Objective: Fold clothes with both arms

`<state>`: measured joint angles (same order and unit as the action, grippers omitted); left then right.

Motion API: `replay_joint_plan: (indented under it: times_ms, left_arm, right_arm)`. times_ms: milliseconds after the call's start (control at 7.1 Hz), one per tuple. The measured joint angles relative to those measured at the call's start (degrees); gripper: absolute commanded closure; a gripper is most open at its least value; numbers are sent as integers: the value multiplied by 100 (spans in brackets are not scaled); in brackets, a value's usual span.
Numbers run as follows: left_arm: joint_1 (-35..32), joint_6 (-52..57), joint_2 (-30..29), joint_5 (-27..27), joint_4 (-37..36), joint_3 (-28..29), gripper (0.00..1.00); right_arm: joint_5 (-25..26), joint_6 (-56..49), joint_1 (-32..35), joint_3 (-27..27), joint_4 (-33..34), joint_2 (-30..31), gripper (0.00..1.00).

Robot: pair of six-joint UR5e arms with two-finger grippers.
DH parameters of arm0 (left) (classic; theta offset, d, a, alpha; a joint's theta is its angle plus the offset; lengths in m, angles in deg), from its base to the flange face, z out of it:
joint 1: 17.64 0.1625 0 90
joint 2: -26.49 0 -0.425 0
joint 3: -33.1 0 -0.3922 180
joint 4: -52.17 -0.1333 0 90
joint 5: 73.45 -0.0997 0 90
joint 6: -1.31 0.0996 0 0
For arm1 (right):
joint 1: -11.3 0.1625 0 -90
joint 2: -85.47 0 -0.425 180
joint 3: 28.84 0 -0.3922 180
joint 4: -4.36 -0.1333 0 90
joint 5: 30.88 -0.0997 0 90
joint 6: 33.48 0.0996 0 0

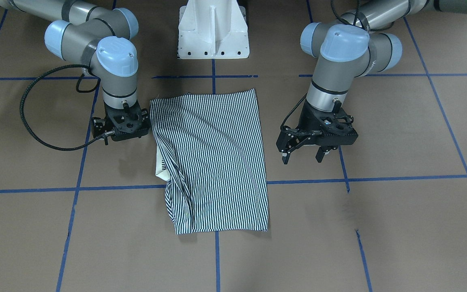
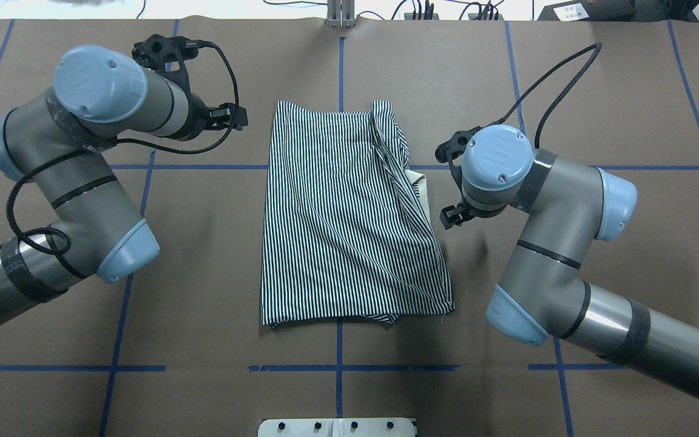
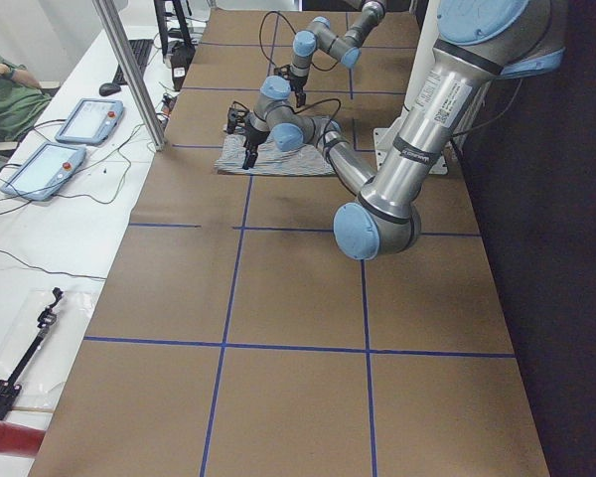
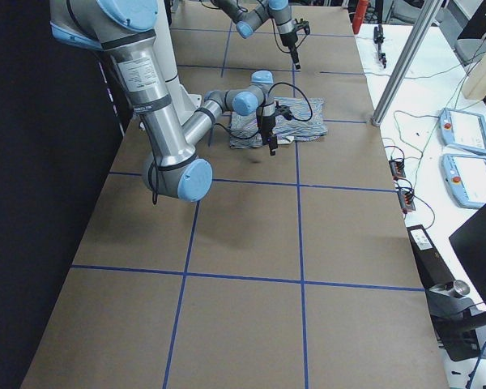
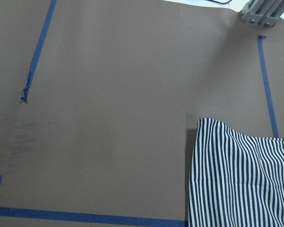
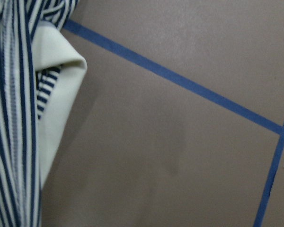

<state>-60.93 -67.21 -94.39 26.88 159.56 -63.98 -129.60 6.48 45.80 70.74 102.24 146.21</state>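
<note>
The shirt (image 1: 217,162) lies folded into a rough rectangle at the middle of the table (image 1: 399,243), one short edge toward the pedestal (image 1: 213,28) at the robot's edge. The cream collar (image 1: 161,168) pokes out from under the fold on the robot's right side. The right gripper (image 1: 122,126) points straight down just beside that side, by the collar; its fingers are hidden under its body, so I cannot tell whether they are spread or closed. The left gripper (image 1: 302,158) hangs near the shirt's opposite side, apart from it, released and holding nothing, over bare table by the blue tape (image 1: 379,177)
</note>
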Motion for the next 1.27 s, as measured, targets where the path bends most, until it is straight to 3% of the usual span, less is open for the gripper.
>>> replay_joint_plan:
  times_ms: [563, 845, 1267]
  left_arm:
    - [-417, 670, 203, 451, -48, -87, 0]
    - [-486, 838, 296, 484, -35, -86, 0]
    - [-495, 856, 313, 487, -16, -61, 0]
  right_arm:
    - [-12, 51, 134, -2132, -409, -1920, 0]
    - [13, -9, 143, -2680, -588, -2220, 0]
    - [19, -152, 147, -3028, -590, -2246, 0]
